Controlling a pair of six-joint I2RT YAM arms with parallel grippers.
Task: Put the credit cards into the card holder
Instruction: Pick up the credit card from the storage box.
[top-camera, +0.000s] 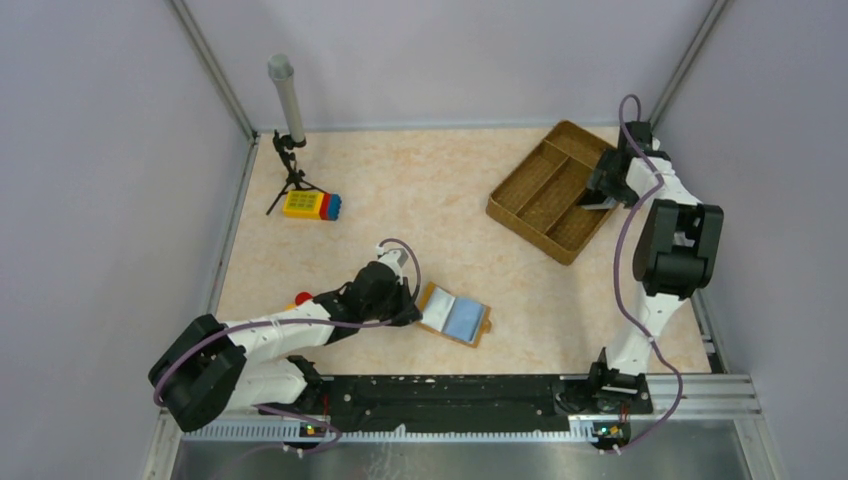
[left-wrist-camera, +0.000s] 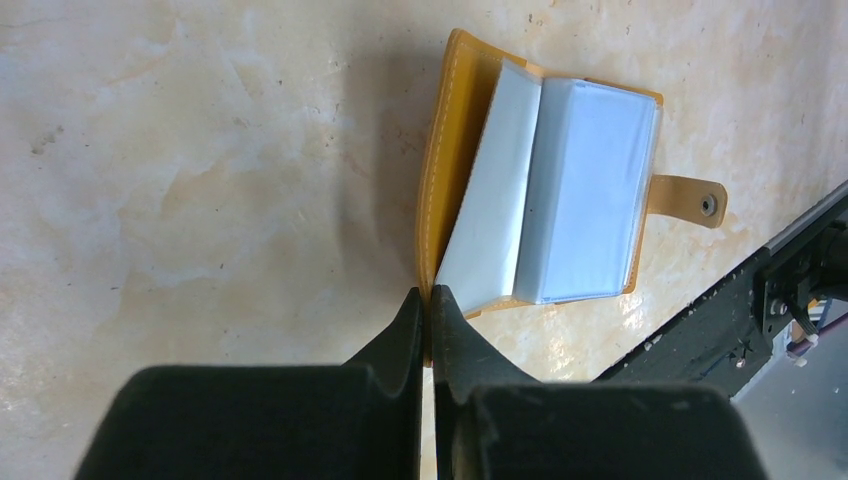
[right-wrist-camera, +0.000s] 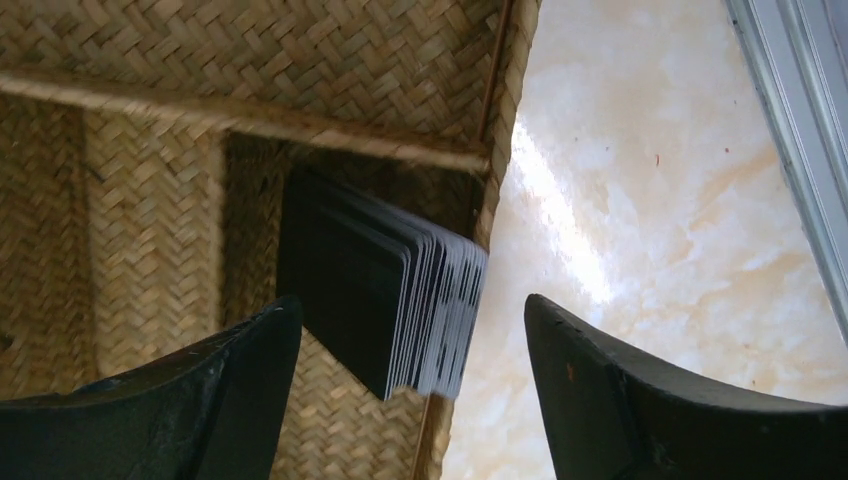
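Now the right gripper (right-wrist-camera: 410, 305), jaws apart, straddles the cards (right-wrist-camera: 350, 290); centre them before closing. The left gripper (left-wrist-camera: 430, 300) clamps the wallet (left-wrist-camera: 585, 190) edge.

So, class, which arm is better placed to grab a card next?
Right: the right gripper hangs open over the black cards in the woven tray; the left gripper is shut on the card holder.

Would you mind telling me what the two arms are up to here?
The left gripper is pinched shut on the edge of the open card holder, which lies flat on the table. The right gripper is open over the woven tray, its fingers either side of a stack of dark cards leaning in a compartment by its rim. None of those cards is gripped yet.
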